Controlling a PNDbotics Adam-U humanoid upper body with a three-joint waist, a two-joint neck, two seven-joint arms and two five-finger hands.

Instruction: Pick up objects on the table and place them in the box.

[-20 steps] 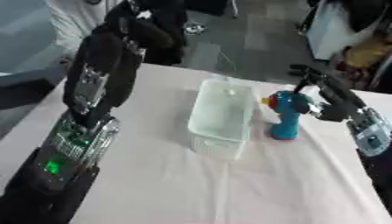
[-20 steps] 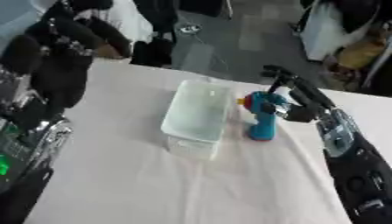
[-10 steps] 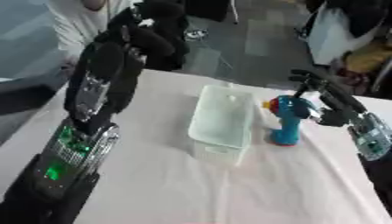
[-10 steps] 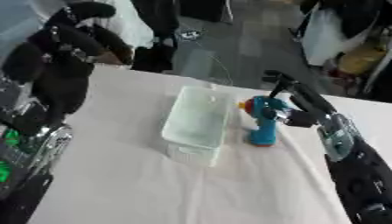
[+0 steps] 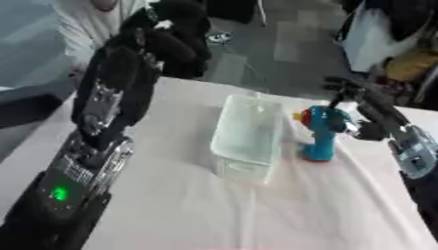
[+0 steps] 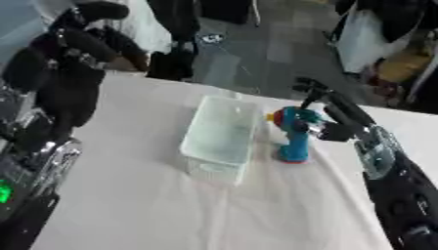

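Observation:
A clear plastic box (image 5: 248, 134) stands in the middle of the white table. Just right of it a blue toy (image 5: 321, 134) with a red and yellow front stands upright on the cloth. My right hand (image 5: 363, 114) is against the toy's right side at its head, fingers (image 6: 310, 91) stretched up and behind it, open. My left hand (image 6: 81, 36) hangs raised over the table's far left, fingers curled on nothing, well away from the box and the toy.
My left forearm (image 5: 90, 161) with a green light fills the left side of the table. The table's far edge (image 5: 214, 83) runs behind the box, with dark floor and people's legs beyond it. Bare white cloth (image 5: 256, 210) lies in front of the box.
The whole picture has shifted a little, so the camera moved. My right hand is still against the toy's head. The toy and the box stand where they were.

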